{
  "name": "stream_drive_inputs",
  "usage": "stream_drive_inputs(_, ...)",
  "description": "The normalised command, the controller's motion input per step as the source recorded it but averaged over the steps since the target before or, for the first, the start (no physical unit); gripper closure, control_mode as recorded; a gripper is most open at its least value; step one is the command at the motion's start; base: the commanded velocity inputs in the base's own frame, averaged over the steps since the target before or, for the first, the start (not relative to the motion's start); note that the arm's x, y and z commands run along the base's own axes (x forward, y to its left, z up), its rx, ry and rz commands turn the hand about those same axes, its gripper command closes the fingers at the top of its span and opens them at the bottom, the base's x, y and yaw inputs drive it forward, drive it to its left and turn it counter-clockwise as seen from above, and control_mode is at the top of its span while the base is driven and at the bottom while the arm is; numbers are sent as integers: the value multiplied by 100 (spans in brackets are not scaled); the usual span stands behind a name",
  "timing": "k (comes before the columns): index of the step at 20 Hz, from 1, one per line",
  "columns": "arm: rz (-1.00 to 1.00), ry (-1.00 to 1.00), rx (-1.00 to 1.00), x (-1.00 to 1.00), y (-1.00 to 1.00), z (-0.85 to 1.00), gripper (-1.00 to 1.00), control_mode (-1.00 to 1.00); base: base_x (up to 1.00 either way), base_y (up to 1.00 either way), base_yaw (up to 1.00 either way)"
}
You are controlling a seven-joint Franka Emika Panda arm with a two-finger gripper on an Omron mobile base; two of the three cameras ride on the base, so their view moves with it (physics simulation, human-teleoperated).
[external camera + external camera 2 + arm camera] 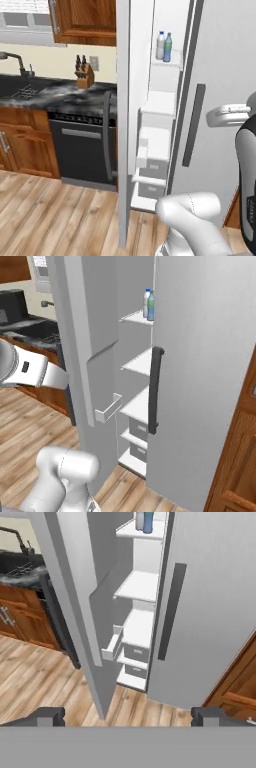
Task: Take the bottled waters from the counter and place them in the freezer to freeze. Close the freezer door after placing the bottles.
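Black dishwasher (80, 150) sits under a wooden knife block (84, 76), brown cabinets (22, 145) to its left, sink faucet (14, 59) further left, wood floor (55, 215) below.

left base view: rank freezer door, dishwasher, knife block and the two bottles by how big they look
1. freezer door, though it stands edge-on
2. dishwasher
3. knife block
4. the white bottle and the blue-green bottle look alike in size, so no ranking between them

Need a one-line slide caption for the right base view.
Both bottled waters stand on an upper freezer shelf; the freezer door hangs ajar.
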Motion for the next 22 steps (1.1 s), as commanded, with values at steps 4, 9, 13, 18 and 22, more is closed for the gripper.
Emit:
stream_drive_inputs(4, 0, 0, 0, 0, 0, 0, -100, 100, -16, 45, -27)
stream_drive_inputs(9, 0, 0, 0, 0, 0, 0, -100, 100, 0, 74, -34)
stream_drive_inputs(13, 0, 0, 0, 0, 0, 0, -100, 100, 5, 68, -26)
stream_drive_inputs(18, 0, 0, 0, 0, 0, 0, -100, 100, 4, 66, -23)
stream_drive_inputs(22, 0, 0, 0, 0, 0, 0, -100, 100, 17, 66, -30)
